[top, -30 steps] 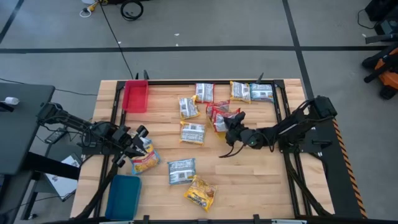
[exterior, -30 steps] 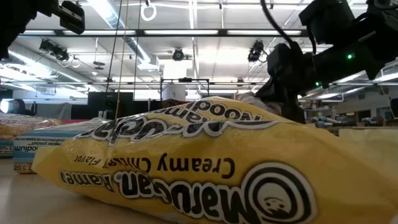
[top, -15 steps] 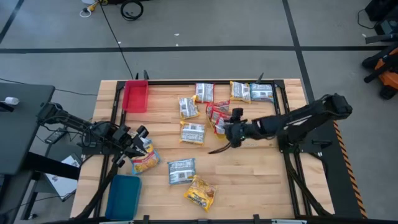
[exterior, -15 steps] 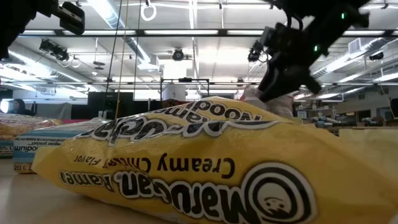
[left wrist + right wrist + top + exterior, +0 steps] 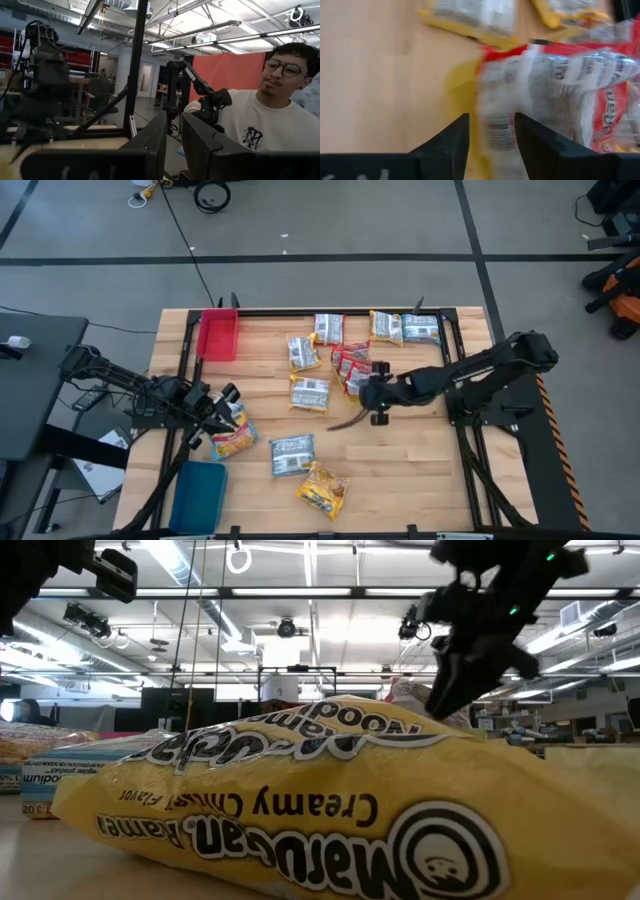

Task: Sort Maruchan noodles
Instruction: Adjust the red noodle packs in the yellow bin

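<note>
Red-edged packet (image 5: pixel 352 372) below right gripper (image 5: pixel 374 392)

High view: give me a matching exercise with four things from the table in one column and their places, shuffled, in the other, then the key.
Things:
1. red tray
2. blue tray
3. left tool
4. right tool

Places:
A. near-left corner of the table
B. table's left side, over a blue-edged packet
D. far-left corner of the table
C. middle of the table, beside the red-edged packets

Pairs: 1-D, 2-A, 3-B, 4-C
</note>
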You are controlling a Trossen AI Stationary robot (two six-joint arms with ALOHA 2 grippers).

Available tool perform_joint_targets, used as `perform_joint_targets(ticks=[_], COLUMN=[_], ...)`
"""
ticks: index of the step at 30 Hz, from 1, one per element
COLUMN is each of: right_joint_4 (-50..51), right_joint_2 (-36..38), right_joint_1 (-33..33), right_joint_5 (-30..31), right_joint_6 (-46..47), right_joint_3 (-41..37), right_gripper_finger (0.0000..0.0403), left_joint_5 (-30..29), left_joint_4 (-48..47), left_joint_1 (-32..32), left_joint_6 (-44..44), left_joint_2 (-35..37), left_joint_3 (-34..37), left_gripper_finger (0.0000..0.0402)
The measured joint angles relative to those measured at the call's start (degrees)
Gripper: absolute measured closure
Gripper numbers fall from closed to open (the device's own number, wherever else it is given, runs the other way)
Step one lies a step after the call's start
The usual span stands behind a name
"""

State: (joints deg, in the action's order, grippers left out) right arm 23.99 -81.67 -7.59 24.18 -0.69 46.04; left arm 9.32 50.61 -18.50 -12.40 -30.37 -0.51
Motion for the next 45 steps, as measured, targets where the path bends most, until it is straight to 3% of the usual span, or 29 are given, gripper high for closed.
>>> perform_joint_targets(ticks=[6, 11, 15, 23, 28, 32, 37, 45], right_joint_4=[-5.37, -11.23, -13.03, -3.4, 6.99, 18.25, 29.43, 25.43], right_joint_2=[-6.43, -9.64, -9.97, -1.31, 0.23, 0.46, 0.26, 0.22], right_joint_1=[6.96, 11.8, 13.23, 12.04, 12.32, 11.7, 10.07, 3.94], right_joint_5=[-4.35, -1.19, -2.03, -8.44, -11.67, -11.97, -17.31, -29.32], right_joint_6=[-1.08, -1.2, -0.82, -0.97, 1.69, 8.62, 21.28, 31.68], right_joint_3=[0.02, 0.02, -0.04, -0.09, 0.2, 0.17, -0.22, -0.2], right_gripper_finger=[0.0284, 0.0316, 0.0316, 0.0267, 0.0263, 0.0267, 0.0267, 0.0267], left_joint_5=[0.04, 0.05, 0.04, 1.49, 1.32, -4.36, -16.77, -18.29], left_joint_4=[0.02, 0.02, 0.03, 0.11, 0.22, 0.56, 0.55, 4.68], left_joint_1=[-0.02, -0.02, -0.02, -0.07, -0.07, -0.04, 0.41, 0.7], left_joint_6=[-0.28, -0.3, -0.48, 0.82, 6.74, 8.19, 0.58, -1.95], left_joint_2=[0.0, 0.0, 0.0, 0.0, 0.0, -0.02, -1.9, -9.1], left_joint_3=[0.0, 0.0, 0.0, 0.0, 0.0, 0.0, 0.0, -0.02], left_gripper_finger=[0.034, 0.034, 0.034, 0.034, 0.034, 0.034, 0.034, 0.034])
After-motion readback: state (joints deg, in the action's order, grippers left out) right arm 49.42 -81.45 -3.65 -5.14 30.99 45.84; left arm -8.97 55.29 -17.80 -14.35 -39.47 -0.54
